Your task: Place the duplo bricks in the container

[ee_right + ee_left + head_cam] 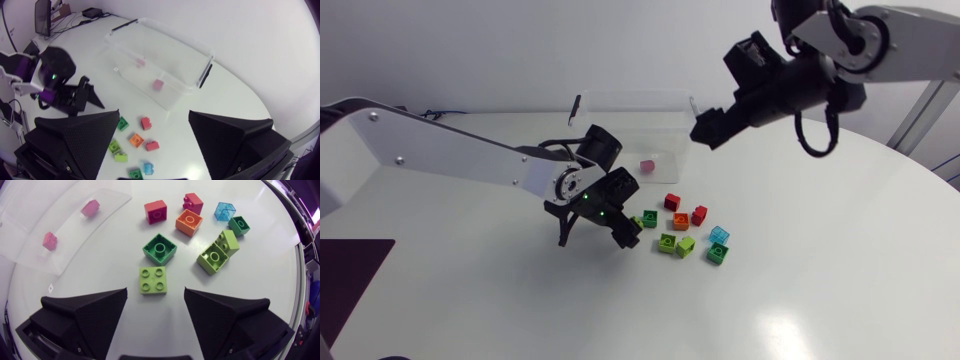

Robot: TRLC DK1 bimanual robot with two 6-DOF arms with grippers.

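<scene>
A clear plastic container (620, 120) stands at the back of the table and holds two pink bricks (90, 208) (49, 240). Several Duplo bricks lie in front of it: red (672, 201), orange (681, 221), green (667, 243), lime (685, 246), cyan (719, 236). My left gripper (620, 232) hangs open just left of the cluster. A lime brick (153, 279) lies on the table just ahead of its fingertips, with a green brick (160, 248) beyond. My right gripper (706, 130) is open and empty, high over the container's right end (200, 75).
The container stands open. The white round table (820, 260) has bare room to the right and at the front. A dark mat (350, 275) lies at the front left edge.
</scene>
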